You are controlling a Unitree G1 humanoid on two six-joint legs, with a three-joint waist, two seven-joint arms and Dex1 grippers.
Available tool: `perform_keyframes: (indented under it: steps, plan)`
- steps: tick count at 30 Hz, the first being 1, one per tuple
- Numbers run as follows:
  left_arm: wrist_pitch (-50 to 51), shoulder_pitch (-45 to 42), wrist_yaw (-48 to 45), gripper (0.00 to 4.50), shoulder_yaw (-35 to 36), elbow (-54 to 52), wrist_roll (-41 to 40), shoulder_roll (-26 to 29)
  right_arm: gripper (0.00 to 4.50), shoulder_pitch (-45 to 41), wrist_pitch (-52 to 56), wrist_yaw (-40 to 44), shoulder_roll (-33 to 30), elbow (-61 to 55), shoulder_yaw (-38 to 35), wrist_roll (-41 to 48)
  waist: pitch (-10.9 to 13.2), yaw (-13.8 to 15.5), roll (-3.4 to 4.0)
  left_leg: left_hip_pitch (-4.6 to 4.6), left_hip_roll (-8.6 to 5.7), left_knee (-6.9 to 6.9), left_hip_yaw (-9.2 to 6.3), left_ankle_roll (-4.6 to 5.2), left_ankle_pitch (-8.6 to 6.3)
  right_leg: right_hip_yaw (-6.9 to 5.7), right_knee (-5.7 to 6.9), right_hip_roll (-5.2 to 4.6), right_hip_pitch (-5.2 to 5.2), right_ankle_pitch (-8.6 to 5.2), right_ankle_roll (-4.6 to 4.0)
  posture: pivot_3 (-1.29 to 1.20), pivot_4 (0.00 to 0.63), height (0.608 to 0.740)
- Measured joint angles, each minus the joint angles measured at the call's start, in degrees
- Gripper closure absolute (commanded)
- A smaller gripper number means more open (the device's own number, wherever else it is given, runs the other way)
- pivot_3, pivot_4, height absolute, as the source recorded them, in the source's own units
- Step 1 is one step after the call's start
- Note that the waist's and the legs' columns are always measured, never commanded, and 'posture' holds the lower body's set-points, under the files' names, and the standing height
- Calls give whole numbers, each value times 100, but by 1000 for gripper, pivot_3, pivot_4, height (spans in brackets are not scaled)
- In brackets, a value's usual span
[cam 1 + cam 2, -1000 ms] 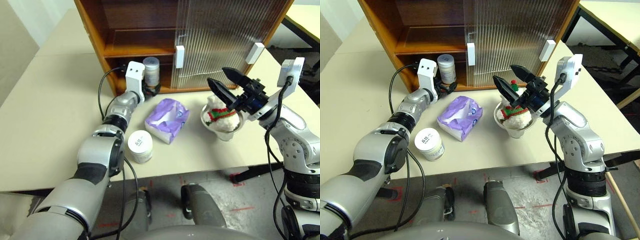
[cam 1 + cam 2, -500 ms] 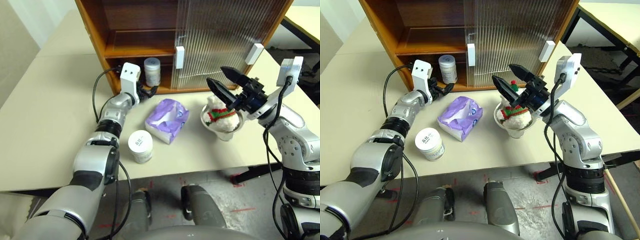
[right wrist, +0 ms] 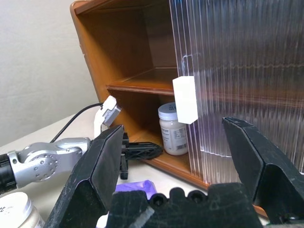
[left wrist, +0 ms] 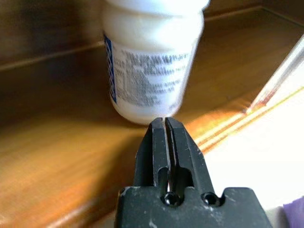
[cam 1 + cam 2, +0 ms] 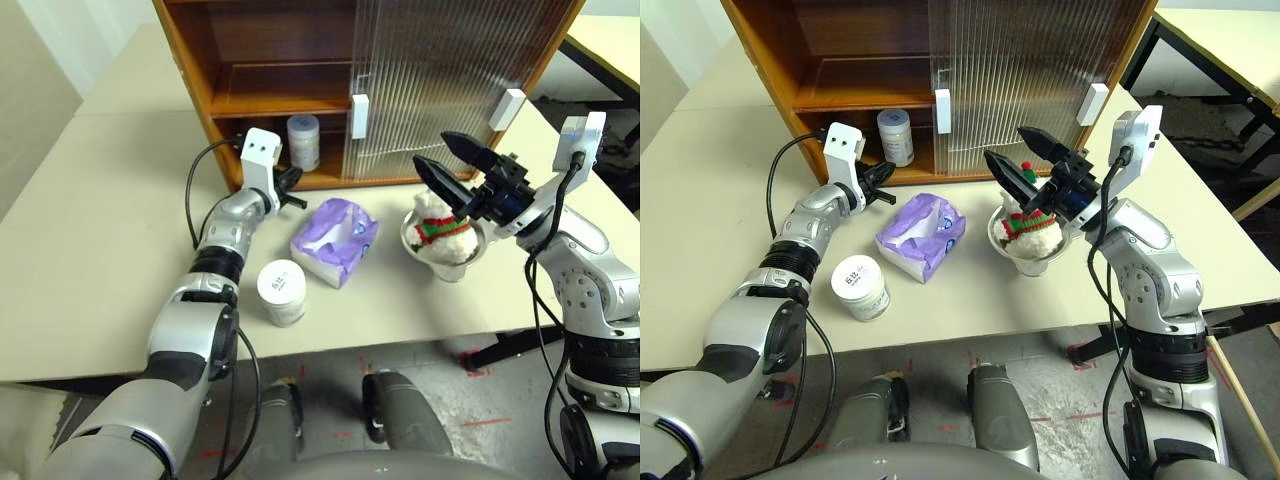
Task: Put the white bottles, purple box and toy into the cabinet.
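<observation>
Since prev. frame: left claw (image 5: 293, 190) withdrawn from cabinet (image 5: 200, 70), fingers now closed, empty; one white bottle (image 5: 303, 142) left upright on lower shelf. Second white bottle (image 5: 282, 292) on bench (image 5: 90, 240), at 7 o'clock of purple box (image 5: 335, 240). Toy (image 5: 440, 235) in its bowl at 3 o'clock of box. Right claw (image 5: 448, 160) open, empty, hovering above toy.
</observation>
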Motion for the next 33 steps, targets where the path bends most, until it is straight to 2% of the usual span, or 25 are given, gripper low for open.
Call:
perform_keyframes:
  steps: [7,15,22,33]
  plan:
    - [-215,-32,440,4455,103,-197,-51,80,0,0,-6,17,3,2,0,-24,-36,11,-2,3,1,7,-2,0,0,2,9,0,1,1,-1,-124,35,740]
    - [-911,-620,837,4455,-5,881,110,-19,0,-4,-5,67,0,-2,2,-21,-58,69,-4,1,-4,22,7,0,0,2,10,0,5,4,2,-138,30,740]
    - [-1093,-888,1183,4455,-72,1532,305,-30,0,79,-4,48,-8,-135,-10,-17,-84,47,-2,1,-5,23,7,0,0,0,11,2,5,4,2,-175,21,740]
    - [-1157,-1149,1163,4455,-172,1832,398,-53,0,268,1,-127,-8,-361,-33,22,-135,-99,-4,-5,-4,28,6,-1,0,-3,11,0,6,6,3,-204,19,740]
